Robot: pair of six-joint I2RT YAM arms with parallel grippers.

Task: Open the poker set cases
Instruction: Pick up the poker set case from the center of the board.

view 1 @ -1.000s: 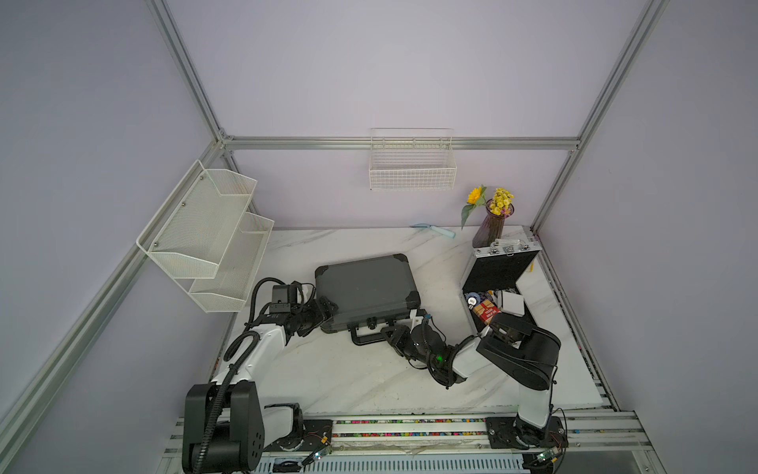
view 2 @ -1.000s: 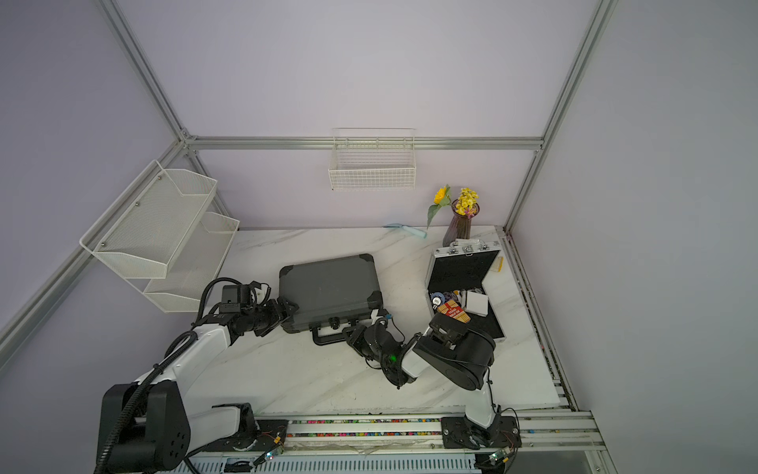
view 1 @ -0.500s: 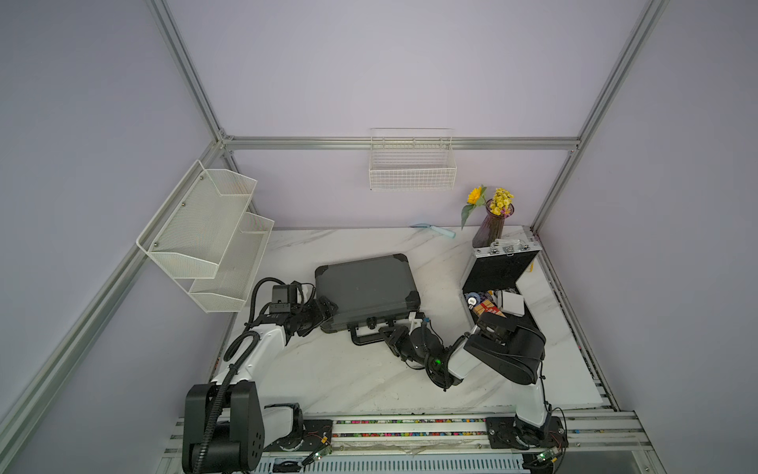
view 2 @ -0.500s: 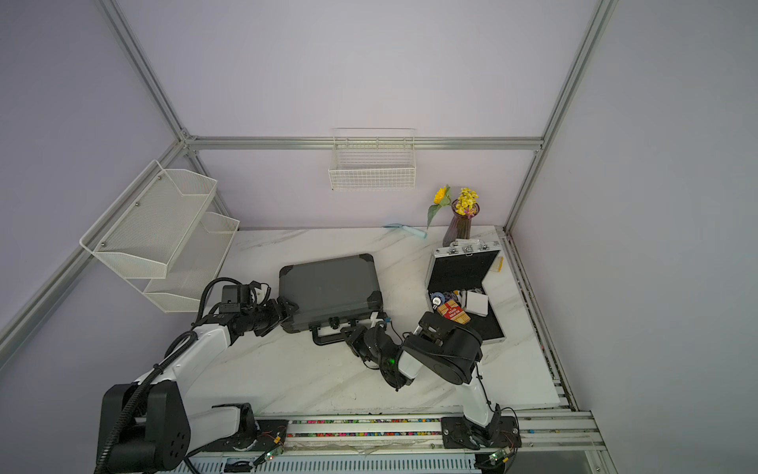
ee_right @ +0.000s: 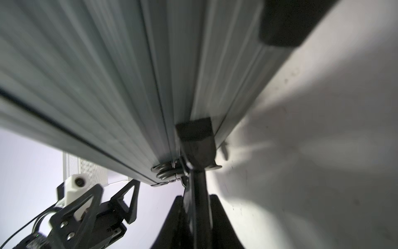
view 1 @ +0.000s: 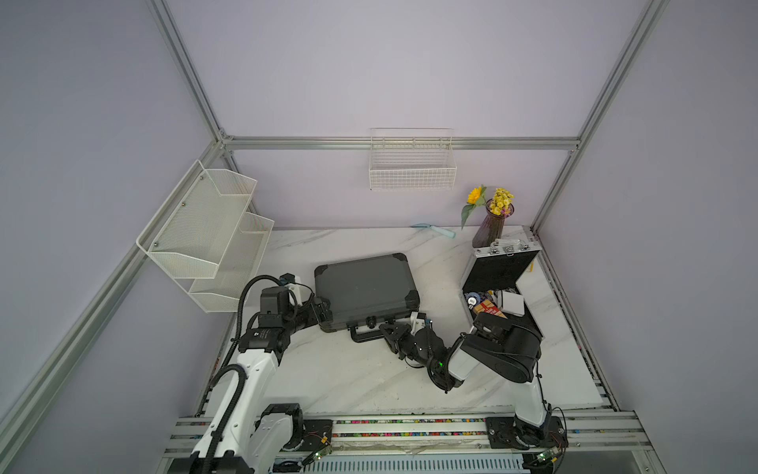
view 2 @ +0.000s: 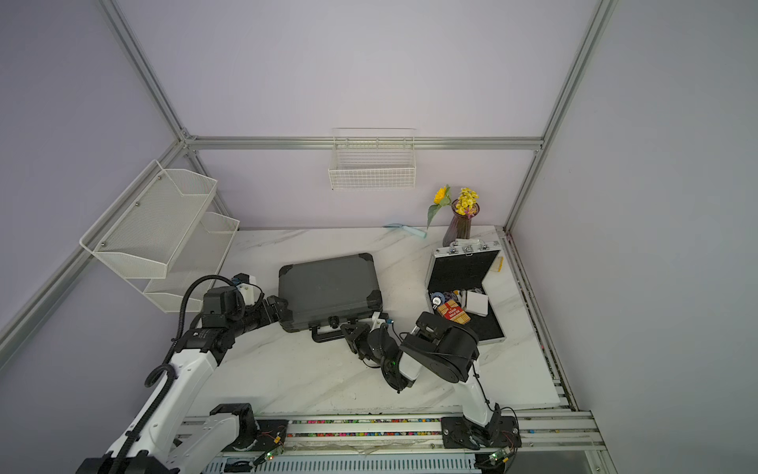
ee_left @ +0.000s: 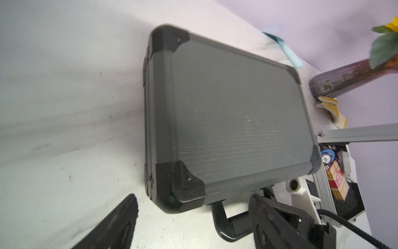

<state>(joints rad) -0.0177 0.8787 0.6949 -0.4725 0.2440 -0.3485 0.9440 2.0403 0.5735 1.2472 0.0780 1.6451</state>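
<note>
Presently, top views: dark grey case [view 1: 365,287] lies flat and closed, mid-tabletop [view 1: 328,369]. The silver case [view 1: 497,269] stands far right, lid already raised, contents showing. At the dark case's near-left corner sits the left end effector [view 1: 322,310]. At its carry handle [view 1: 365,337], on the near edge, sits the right end effector [view 1: 389,330].

Left wrist view: the left end effector [ee_left: 193,207] has its fingers apart, straddling the black-capped corner, with no visible contact.

Right wrist view: the right end effector [ee_right: 197,215] is clamped on the carry handle [ee_right: 197,189].

Handling, judged: rigid shell, likely heavy, smooth skin slippery. Lift the lid's near edge with the base braced. Latch state: cannot tell.
</note>
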